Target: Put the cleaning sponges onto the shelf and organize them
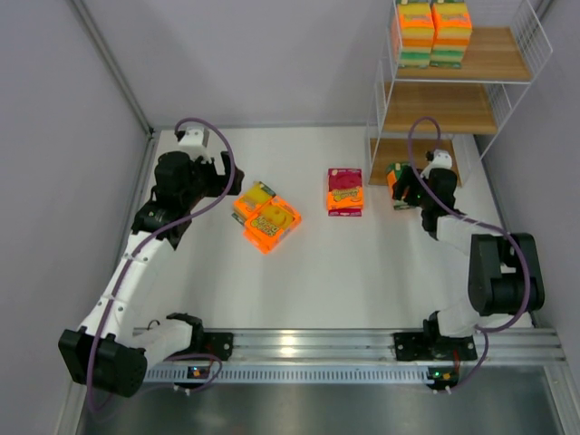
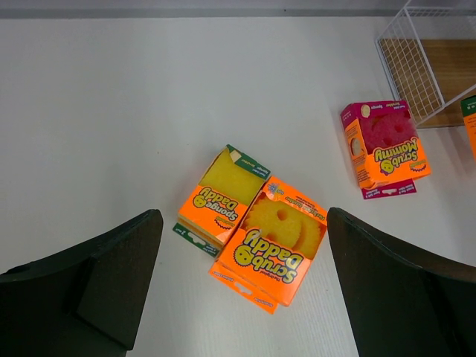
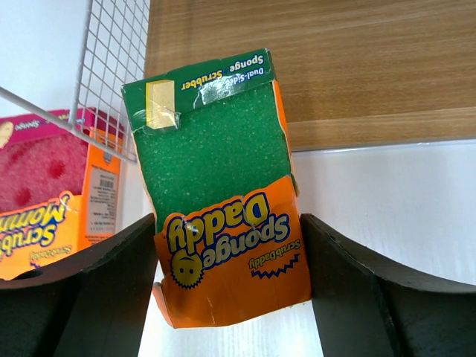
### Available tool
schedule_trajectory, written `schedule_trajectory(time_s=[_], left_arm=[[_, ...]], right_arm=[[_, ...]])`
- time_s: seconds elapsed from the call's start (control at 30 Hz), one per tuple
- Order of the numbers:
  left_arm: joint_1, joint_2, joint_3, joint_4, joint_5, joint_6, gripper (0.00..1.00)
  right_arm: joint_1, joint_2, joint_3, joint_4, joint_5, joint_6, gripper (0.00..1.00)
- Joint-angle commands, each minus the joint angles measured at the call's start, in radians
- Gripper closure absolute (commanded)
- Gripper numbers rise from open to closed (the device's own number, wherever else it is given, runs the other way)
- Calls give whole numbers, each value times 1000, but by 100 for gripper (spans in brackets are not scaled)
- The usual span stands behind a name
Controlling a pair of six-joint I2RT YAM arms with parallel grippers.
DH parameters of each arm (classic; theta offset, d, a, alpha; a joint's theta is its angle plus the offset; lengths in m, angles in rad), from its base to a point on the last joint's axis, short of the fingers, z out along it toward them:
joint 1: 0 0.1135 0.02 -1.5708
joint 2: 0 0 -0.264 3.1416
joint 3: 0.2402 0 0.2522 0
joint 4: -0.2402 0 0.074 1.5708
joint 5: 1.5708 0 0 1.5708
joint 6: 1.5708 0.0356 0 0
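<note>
Green-faced sponge pack (image 3: 223, 186) upright, label upside down in the right wrist view, clamped by its orange lower half between the fingers of the right gripper (image 3: 230, 260). Close behind it, the lowest wooden board of the shelf (image 3: 335, 67) and the wire side panel. Just to its left, flat on the table (image 1: 362, 263), a magenta-topped pack (image 1: 345, 190), apart from the gripper. Farther left, two more packs touching each other: a yellow-faced pack (image 2: 219, 197) and a smiley-faced orange pack (image 2: 275, 242), both lying below the left gripper (image 2: 242, 223), jaws spread wide and touching neither. Up on the shelf's top tier, two stacks of packs (image 1: 417, 32) side by side at the left end.
</note>
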Motion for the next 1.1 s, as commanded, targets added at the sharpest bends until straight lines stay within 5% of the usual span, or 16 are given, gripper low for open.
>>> schedule_trajectory(time_s=[0.0,0.67,1.07], left_arm=[[-5,-16,-10,32,-14,22,2],[-10,-46,-18,32,-45,29,2],[-19,-55,-19,32,-51,43,2]], right_arm=[[-1,21,55,110,-18,119,27],[-15,175,-33,558,-150,495,27],[-84,248,45,558,-221,534,28]])
